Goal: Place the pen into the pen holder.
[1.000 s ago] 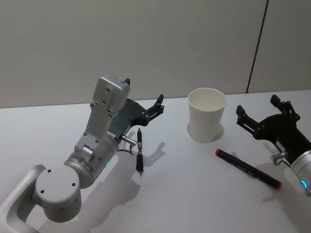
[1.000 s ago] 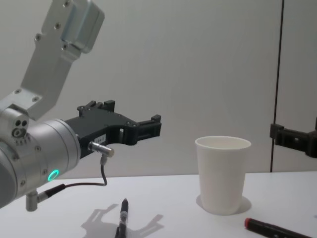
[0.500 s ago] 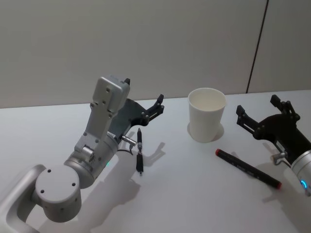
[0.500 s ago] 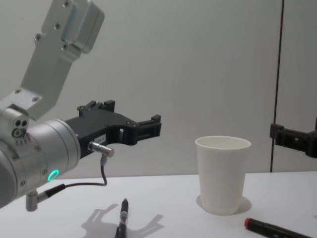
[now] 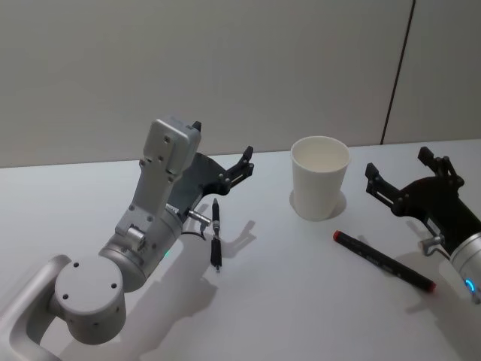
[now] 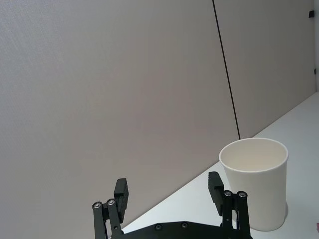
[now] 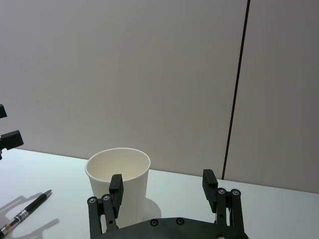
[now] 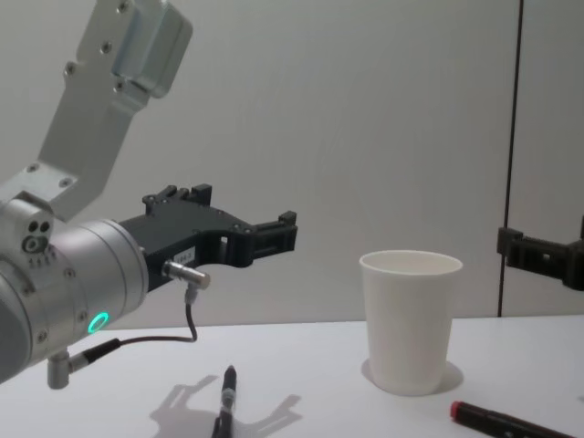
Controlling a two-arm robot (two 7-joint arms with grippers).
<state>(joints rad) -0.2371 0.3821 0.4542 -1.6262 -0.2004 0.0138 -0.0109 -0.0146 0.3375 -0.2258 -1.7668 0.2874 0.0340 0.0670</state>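
No change: left tool point(image 6: 168, 184) and right tool point(image 7: 162, 178) stay wide open, empty. Black pen point(image 5: 216, 237) lies on worktop point(image 5: 301, 308), apart from pen holder point(image 5: 320, 180); grasp judged not begun.

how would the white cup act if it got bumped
The paper cup looks thin, empty and tall for its narrow base, so it probably tips or slides easily. Its walls would likely dent under a firm squeeze.

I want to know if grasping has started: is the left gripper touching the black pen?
Apart. The chest view shows the left gripper open in the air, well above the black pen, with a plain gap between them.
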